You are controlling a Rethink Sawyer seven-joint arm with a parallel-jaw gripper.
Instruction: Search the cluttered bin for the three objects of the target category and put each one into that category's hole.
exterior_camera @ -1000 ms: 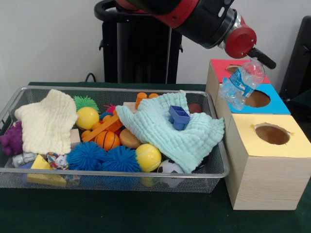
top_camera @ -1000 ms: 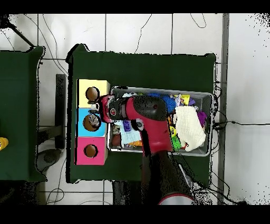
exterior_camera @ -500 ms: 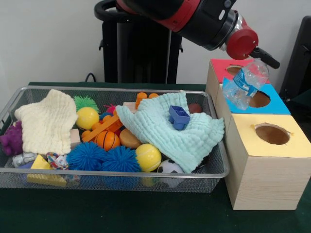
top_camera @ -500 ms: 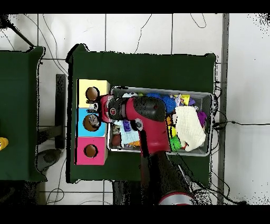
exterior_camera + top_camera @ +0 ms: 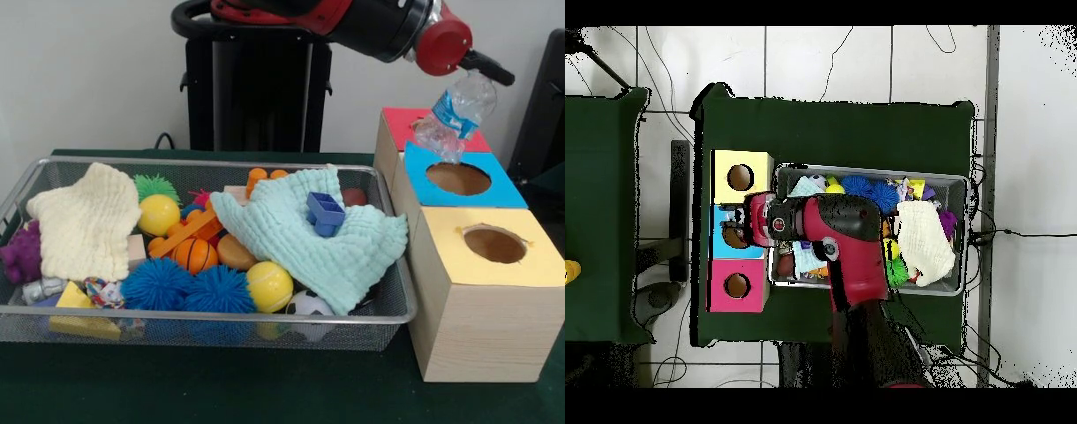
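Since a second ago I see the claw (image 5: 481, 72) has risen and carried the water bottle (image 5: 453, 115) higher. It stays clamped on the bottle's upper end, the bottle hanging tilted below it, right over the blue-topped box's hole (image 5: 458, 178). The wire bin (image 5: 388, 309) sits well off to the claw's side on the worktop (image 5: 265, 389).

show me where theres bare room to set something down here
Bare green table runs along the near side of the wire basket and in front of the yellow-topped box. The basket itself is packed: cloths, balls and blocks cover its floor. The gripper holds a bottle above the blue-topped box.
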